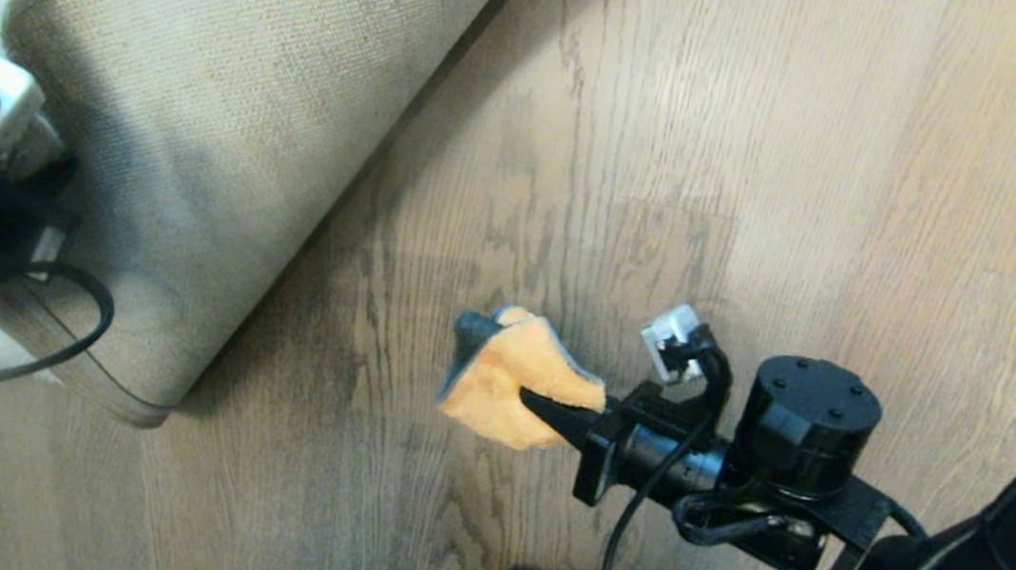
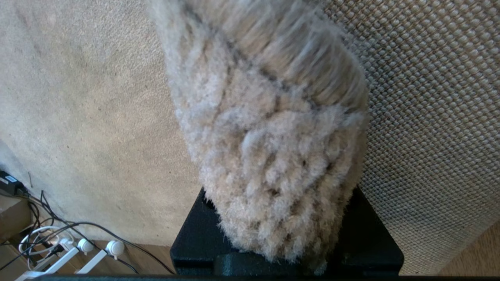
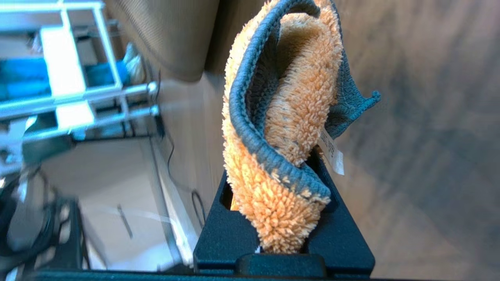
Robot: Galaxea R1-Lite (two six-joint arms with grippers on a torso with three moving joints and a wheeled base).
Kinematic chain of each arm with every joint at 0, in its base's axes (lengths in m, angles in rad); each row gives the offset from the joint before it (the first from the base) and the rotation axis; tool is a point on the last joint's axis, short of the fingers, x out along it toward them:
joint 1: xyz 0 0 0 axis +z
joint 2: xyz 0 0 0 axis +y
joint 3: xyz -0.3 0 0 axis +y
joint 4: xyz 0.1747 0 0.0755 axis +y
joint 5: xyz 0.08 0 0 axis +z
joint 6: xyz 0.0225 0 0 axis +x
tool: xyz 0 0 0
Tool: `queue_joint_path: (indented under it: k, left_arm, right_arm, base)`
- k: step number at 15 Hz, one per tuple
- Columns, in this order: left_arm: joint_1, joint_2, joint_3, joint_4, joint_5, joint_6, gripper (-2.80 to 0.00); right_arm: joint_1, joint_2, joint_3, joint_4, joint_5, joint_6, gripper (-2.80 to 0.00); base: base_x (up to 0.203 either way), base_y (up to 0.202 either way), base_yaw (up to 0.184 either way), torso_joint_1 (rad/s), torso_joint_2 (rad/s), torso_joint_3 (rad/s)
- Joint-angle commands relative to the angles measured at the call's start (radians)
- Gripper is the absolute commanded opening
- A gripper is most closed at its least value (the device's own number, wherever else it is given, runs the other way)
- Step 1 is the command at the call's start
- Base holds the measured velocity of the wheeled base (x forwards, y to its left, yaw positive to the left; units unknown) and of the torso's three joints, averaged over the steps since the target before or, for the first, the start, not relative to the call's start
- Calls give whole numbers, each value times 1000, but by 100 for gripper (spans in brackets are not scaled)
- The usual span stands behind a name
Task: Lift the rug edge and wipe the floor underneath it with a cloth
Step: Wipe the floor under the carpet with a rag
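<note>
Orange and fuzzy, the cloth [image 3: 273,156] sat clamped in the right gripper [image 1: 542,408], held over bare floor [image 1: 771,162] with open boards on every side. The left gripper [image 2: 287,249] was closed on the rug edge [image 2: 273,164], holding it folded back at the left so the woven tan backing [image 1: 220,128] faced up. The rug's rounded corner lay near the cloth, not touching it.
</note>
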Motion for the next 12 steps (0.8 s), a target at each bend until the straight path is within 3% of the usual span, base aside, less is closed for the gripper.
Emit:
queue_joint_path:
  k: [1,8,12]
  left_arm:
    - [0,3,1,-4,2,3,-280]
    - [0,3,19,-5,4,2,-280]
    - [-1,3,24,-6,19,2,-280]
  right_arm:
    - [54,77,-57,-7,-48,5,-280]
    - [149,267,-254,-8,-111,5,-280]
    - [159,364,-418,-43,-237,10,-280]
  base:
    - [0,0,0,0,0,0]
    - [0,0,0,0,0,0]
    - [0,0,0,0,0,0]
